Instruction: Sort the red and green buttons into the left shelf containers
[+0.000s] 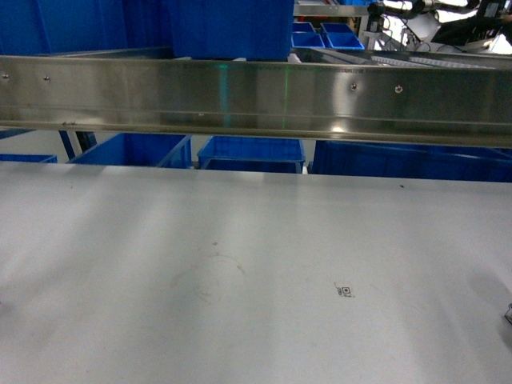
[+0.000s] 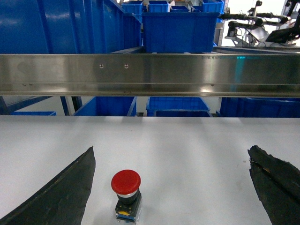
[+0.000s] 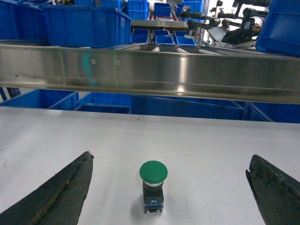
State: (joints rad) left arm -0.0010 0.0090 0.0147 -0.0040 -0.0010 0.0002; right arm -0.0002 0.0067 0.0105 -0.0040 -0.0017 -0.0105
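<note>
In the left wrist view a red button (image 2: 126, 182) with a mushroom cap on a black base stands upright on the white table (image 2: 187, 140). It sits left of centre between the wide-apart fingers of my left gripper (image 2: 171, 149), touching neither; that gripper is open. In the right wrist view a green button (image 3: 153, 172) of the same build stands upright between the spread fingers of my right gripper (image 3: 171, 154), which is open and holds nothing. Large deep blue crates (image 2: 178, 30) stand on the shelf behind the steel rail (image 2: 150, 75). Neither button shows in the head view.
A horizontal steel rail (image 1: 256, 100) crosses the far edge of the table (image 1: 240, 264), with blue crates above (image 1: 232, 28) and below (image 1: 250, 154) it. Small shallow blue trays (image 3: 161, 36) and other robot arms (image 3: 225, 23) are further back. A small printed marker (image 1: 344, 290) lies on the table.
</note>
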